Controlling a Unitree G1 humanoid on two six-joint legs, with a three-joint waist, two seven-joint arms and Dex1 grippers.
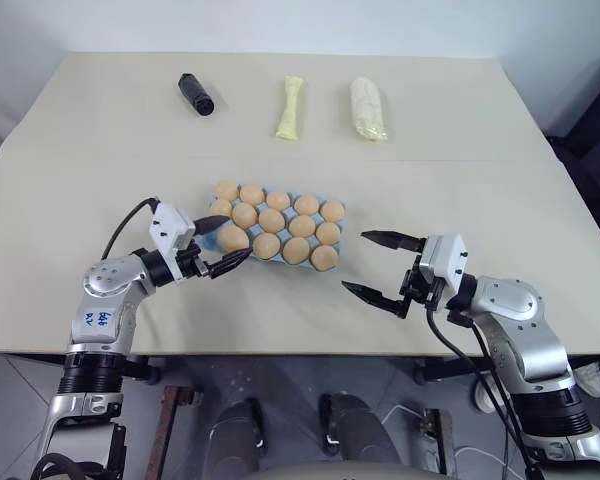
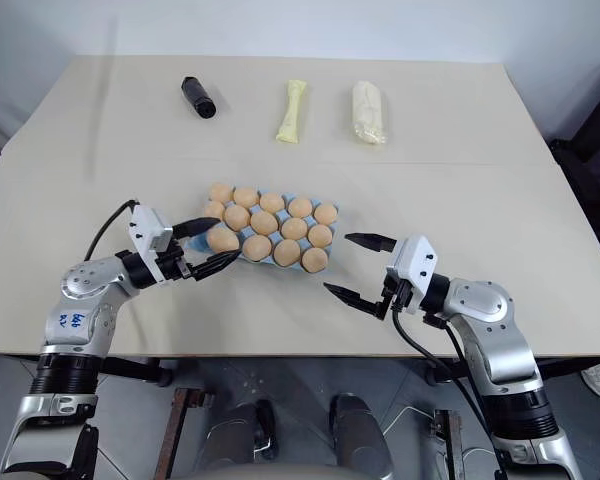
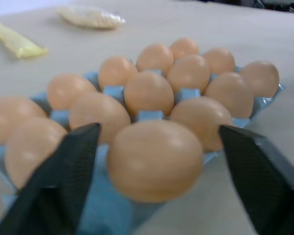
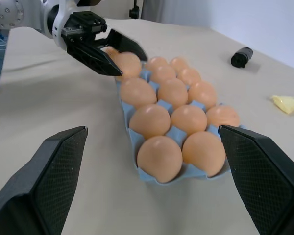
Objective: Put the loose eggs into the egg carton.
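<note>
Two black-fingered grippers flank the light-blue moulded egg carton (image 1: 342, 211) mid-table: left gripper (image 1: 221, 243) gaping around a seated smooth orange-brown egg (image 1: 233, 238); right gripper (image 1: 372, 265) wide, empty; eggs look brittle, slippery, best pinched gently across their middles

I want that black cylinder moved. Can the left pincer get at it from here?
Probably, with a long reach: the cylinder lies at the table's far edge, the left pincer is open at the carton, and bare table lies between.

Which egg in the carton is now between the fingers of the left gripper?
The leftmost egg in the carton's front row; the open left gripper straddles it alone.
</note>
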